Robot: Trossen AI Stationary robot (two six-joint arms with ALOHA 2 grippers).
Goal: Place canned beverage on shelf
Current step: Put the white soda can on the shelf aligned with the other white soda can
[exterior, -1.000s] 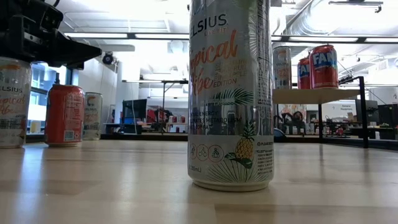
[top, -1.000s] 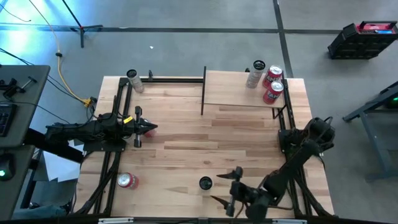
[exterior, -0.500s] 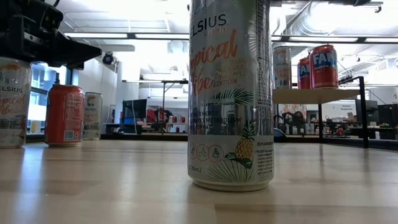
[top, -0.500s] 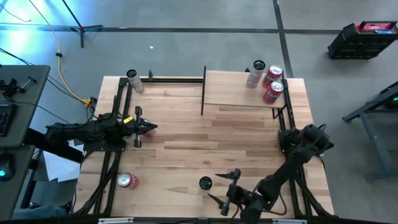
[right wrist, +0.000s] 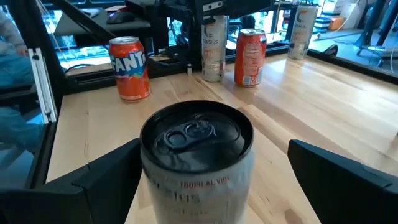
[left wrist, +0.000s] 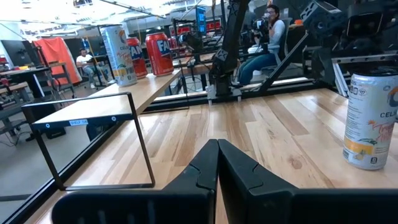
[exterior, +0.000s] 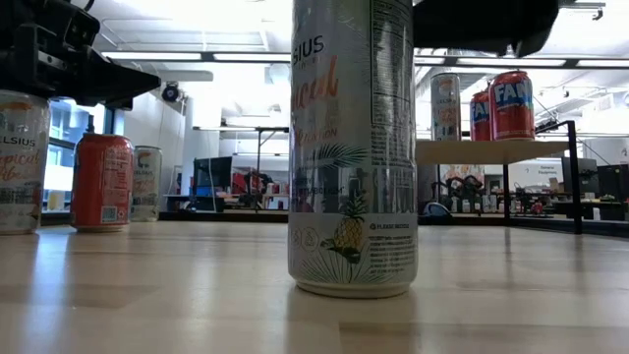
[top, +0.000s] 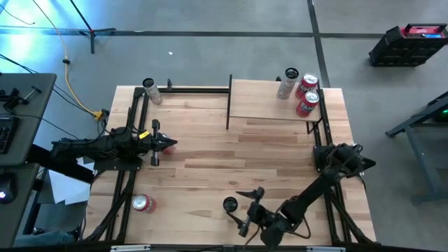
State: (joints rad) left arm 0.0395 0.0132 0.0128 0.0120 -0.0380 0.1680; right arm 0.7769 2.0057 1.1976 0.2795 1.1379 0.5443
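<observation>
A tall white Celsius can point(top: 230, 204) point(exterior: 352, 147) stands upright on its base near the table's front edge. My right gripper point(top: 243, 210) point(right wrist: 214, 149) is open around it from the right, one finger on each side of its upper part point(right wrist: 196, 140). The shelf point(top: 269, 101) point(exterior: 491, 150), a pale board on black uprights, is at the far right and carries a white can point(top: 285, 84) and two red Fanta cans point(top: 306, 94). My left gripper point(top: 168, 145) point(left wrist: 217, 155) waits shut above the table's left side. My right gripper comes at the can nearly level from the table's right, tipped a little down. The inner side of one finger point(right wrist: 118, 165) seems to lie against the can's side wall point(right wrist: 149, 171) just below the rim. The other finger point(right wrist: 323, 168) stands clear. The can stays upright on the table.
A red can point(top: 143, 203) stands near the front left corner and a white can point(top: 150, 89) stands at the far left corner. Black frame bars run along the table's sides. Bare planks lie between the can and the shelf.
My right gripper has moved down and toward the table's left, tipping a little downward, and its open fingers now flank the can. The can has slid slightly to the left and turned about its axis, staying upright.
</observation>
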